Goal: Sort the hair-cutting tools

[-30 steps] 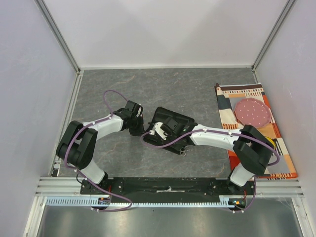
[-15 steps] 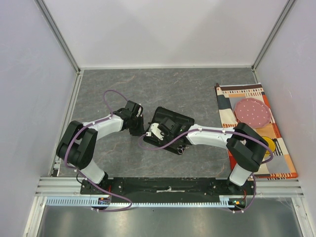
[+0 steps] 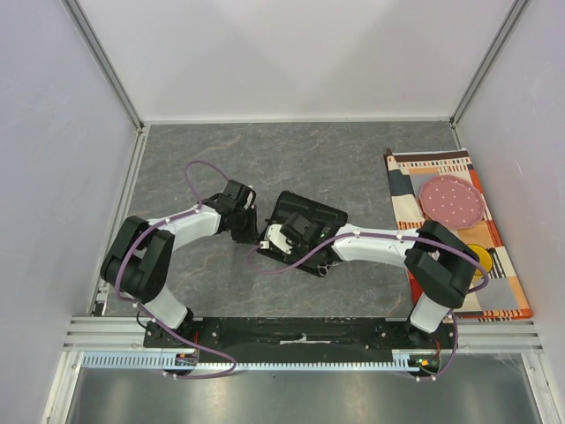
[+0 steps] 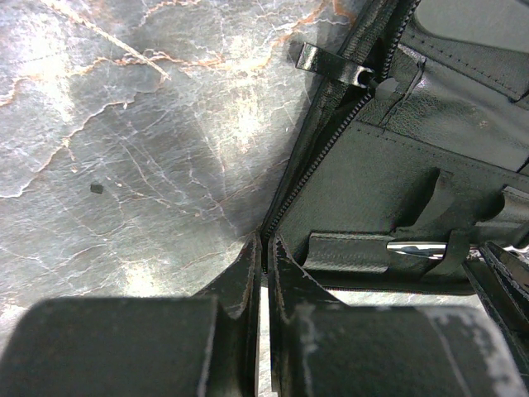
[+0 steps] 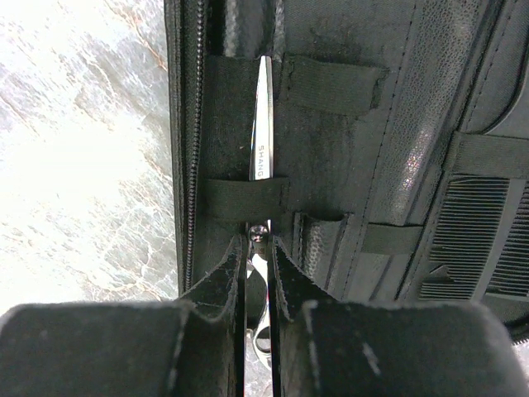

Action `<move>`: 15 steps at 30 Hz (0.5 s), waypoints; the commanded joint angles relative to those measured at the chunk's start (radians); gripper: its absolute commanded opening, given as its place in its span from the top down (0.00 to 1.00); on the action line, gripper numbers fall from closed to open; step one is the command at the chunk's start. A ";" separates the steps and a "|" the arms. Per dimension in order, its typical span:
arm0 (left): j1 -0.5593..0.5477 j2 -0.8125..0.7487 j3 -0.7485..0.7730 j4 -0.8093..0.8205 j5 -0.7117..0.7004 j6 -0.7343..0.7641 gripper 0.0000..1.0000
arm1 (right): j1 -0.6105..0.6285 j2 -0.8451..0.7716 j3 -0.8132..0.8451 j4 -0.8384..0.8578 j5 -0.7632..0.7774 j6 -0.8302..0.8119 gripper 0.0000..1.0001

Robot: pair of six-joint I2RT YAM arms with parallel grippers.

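Observation:
The black pouch lies open mid-table. My left gripper is shut on the pouch's zipper edge, the fingertips pinching it. My right gripper is shut on a silver scissors near its pivot. The blade lies under one elastic strap in the pouch, and its tip shows in the left wrist view. A black comb sits in a pocket to the right. Silver ring handles show at the pouch's near corner. The comb-like tool with the narrow handle is not visible.
A striped cloth with a pink dotted plate lies at the right edge. White walls enclose the grey marbled table on three sides. The arms' base rail runs along the near edge.
My right gripper has moved a little left along the pouch with the scissors. The left gripper has stayed on the pouch's edge.

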 commanded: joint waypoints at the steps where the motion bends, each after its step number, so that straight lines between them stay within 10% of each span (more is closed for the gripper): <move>1: -0.006 0.037 -0.017 -0.026 -0.049 0.044 0.98 | 0.015 -0.012 0.004 -0.091 0.006 -0.017 1.00; 15: -0.011 0.026 -0.018 -0.028 -0.049 0.044 0.98 | 0.021 0.026 0.030 0.063 -0.066 -0.012 1.00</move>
